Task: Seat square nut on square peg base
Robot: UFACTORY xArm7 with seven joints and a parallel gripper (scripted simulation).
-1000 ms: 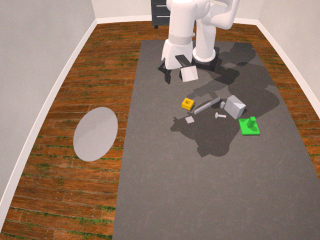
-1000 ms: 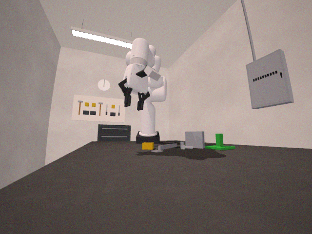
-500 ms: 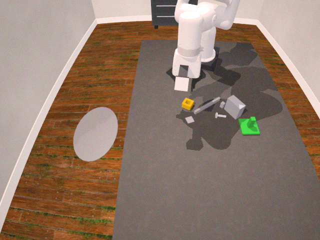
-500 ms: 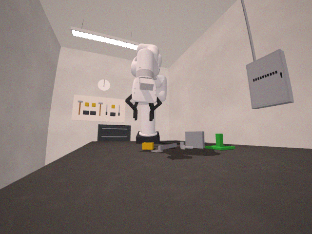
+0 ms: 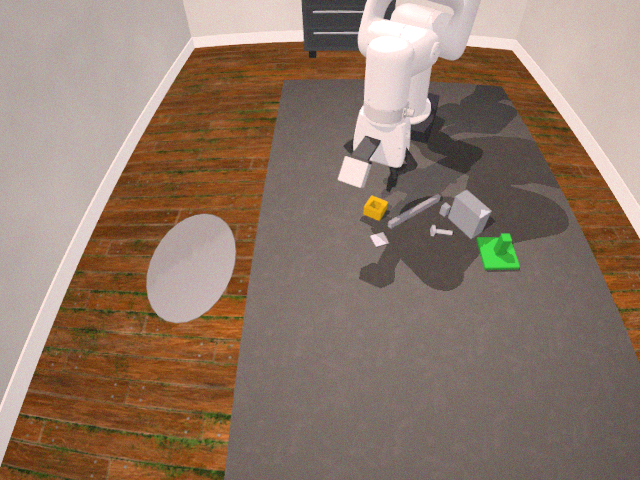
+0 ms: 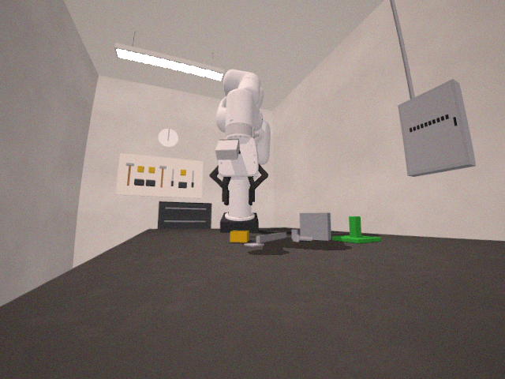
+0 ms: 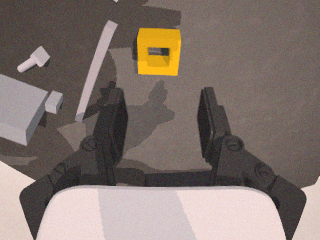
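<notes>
1. Square nut (image 7: 159, 52), yellow with a square hole, lies flat on the grey table (image 5: 361, 361). In the wrist view it sits ahead of the gripper (image 7: 160, 120), past the fingertips and roughly centred between them.
2. Both dark fingers stand partly apart with only table and shadow between them, so the gripper holds nothing. In the exterior view the gripper (image 6: 237, 199) hangs pointing down, well above the table surface.
3. A small flat grey tile (image 5: 379, 239) lies just in front of the nut in the top view.
4. A long grey bar (image 5: 413, 210) lies beside the nut on its peg-ward side, set at a slant.
5. A small grey bolt (image 5: 440, 230) and a tiny grey block (image 5: 444, 208) rest near the bar's far end.
6. A larger grey box (image 5: 469, 213) stands next, tilted in plan.
7. The green square peg (image 5: 502, 243) rises upright from its flat green base (image 5: 491, 260), just beyond the box and well apart from the nut.
8. The white arm (image 5: 387, 93) rises behind the parts.
9. A dark drawer cabinet (image 6: 184, 215) stands against the back wall.
</notes>
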